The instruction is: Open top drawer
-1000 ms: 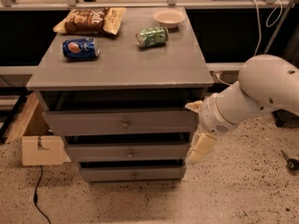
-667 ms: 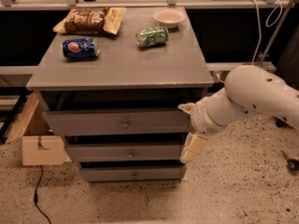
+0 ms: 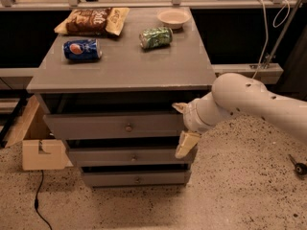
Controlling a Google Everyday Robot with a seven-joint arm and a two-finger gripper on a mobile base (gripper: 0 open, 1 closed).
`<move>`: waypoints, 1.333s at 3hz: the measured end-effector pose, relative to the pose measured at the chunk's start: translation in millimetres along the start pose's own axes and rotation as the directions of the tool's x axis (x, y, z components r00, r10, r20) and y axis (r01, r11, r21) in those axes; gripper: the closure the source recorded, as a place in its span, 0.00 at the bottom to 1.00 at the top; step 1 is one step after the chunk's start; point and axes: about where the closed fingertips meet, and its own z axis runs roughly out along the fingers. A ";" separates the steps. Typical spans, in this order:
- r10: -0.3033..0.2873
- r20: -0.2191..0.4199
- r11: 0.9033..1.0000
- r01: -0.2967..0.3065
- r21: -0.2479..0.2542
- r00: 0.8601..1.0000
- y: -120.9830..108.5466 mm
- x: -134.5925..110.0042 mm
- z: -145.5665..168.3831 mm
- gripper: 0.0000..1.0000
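Three grey fronts on that cabinet (image 3: 120, 73), Ben – which one is ours?

Uppermost, Mia: the top drawer (image 3: 91, 127), tallest and widest, just under the cabinet's top, with the small brass knob (image 3: 128, 127) at its centre.

Has it come out at all?

Not that I can see. Its front sits where it sat a second ago, and nothing touches the knob.

So what has changed?

The arm (image 3: 249, 97). The gripper (image 3: 179, 129) has slid leftwards from beside the cabinet and now hangs at the drawer's right end, about level with the knob. Its two cream fingers (image 3: 186, 145) stand apart, one above the other, clamped on nothing.

And the things on top?

The blue can (image 3: 82, 50), the green can (image 3: 156, 37), the crisp bag (image 3: 91, 20) and the bowl (image 3: 173, 17) lie just as they did; none is in the way.

Then we're early in the job?

I judge so: this is the approach, grasp and pull both left to do. The gap is closing, yet the knob lies some way to the left of the fingers. They need to carry on left, straddle it, close, then draw straight out
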 end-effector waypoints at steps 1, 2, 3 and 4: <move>-0.026 -0.026 1.000 0.026 -0.001 0.999 -16.4 -1.8 19.3 0.00; -0.049 -0.072 0.998 0.047 -0.030 0.996 -30.9 -4.2 45.0 0.00; -0.063 -0.097 0.997 0.059 -0.051 0.993 -36.5 -7.2 60.4 0.00; -0.071 -0.108 0.994 0.061 -0.090 0.992 -33.1 -8.0 76.9 0.00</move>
